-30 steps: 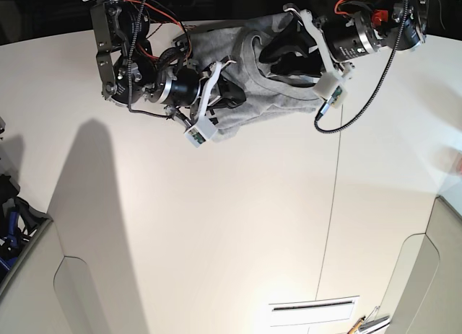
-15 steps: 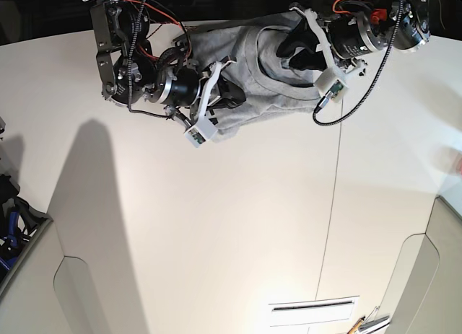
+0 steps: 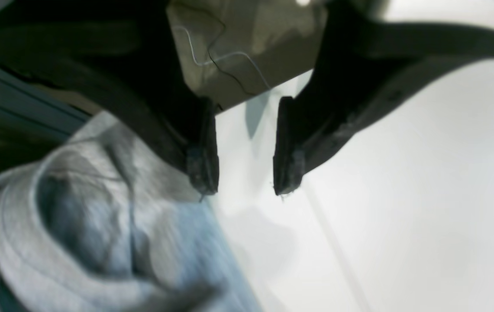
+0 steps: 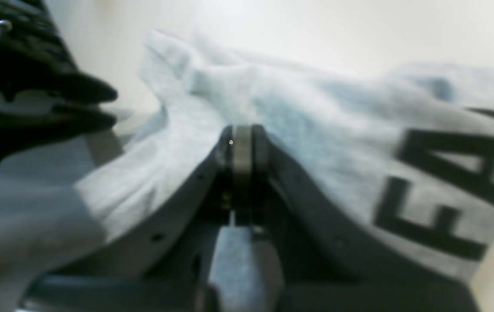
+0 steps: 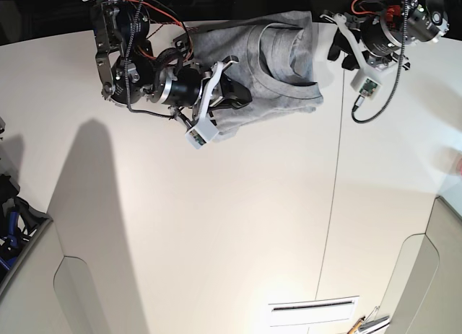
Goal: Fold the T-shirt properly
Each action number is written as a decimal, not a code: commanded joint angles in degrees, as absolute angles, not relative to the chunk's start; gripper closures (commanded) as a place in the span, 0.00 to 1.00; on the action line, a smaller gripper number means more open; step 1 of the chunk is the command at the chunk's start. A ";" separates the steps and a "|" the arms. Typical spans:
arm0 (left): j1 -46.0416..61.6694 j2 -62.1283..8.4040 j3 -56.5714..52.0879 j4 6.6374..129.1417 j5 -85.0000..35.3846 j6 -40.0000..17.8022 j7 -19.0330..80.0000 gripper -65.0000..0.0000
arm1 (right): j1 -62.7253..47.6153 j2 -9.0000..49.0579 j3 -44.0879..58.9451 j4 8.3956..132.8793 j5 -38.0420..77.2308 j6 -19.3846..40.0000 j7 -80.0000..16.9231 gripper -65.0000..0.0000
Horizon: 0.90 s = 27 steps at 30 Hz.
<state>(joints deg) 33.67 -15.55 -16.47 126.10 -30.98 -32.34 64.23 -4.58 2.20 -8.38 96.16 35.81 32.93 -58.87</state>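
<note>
Lying bunched at the base view's upper centre, the T-shirt point(image 5: 278, 102) could skew if the right gripper point(image 4: 243, 132), jaws together over it, drags; any pinch, I cannot tell. The left gripper point(image 3: 246, 188) has its jaws apart, empty.

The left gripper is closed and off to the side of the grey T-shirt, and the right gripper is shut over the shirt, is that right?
Not quite: the left gripper is open, its jaws apart in the left wrist view. The rest stands.

Blurred cloth point(image 4: 337, 130), pale tabletop glare point(image 5: 238, 226)
</note>
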 commanded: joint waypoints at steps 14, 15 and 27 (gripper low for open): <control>34.59 -14.13 -11.33 129.97 -57.54 -40.00 65.82 1.00 | 9.32 2.02 -8.38 99.04 30.44 33.19 -55.00 1.00; 34.59 -14.13 -9.21 129.14 -57.10 -40.00 65.82 1.00 | 10.09 2.02 -8.38 97.23 30.39 33.19 -55.07 1.00; 27.07 -14.48 -6.59 112.18 -36.29 -35.03 62.33 1.00 | 8.43 5.02 -8.36 83.11 38.52 33.19 -66.30 1.00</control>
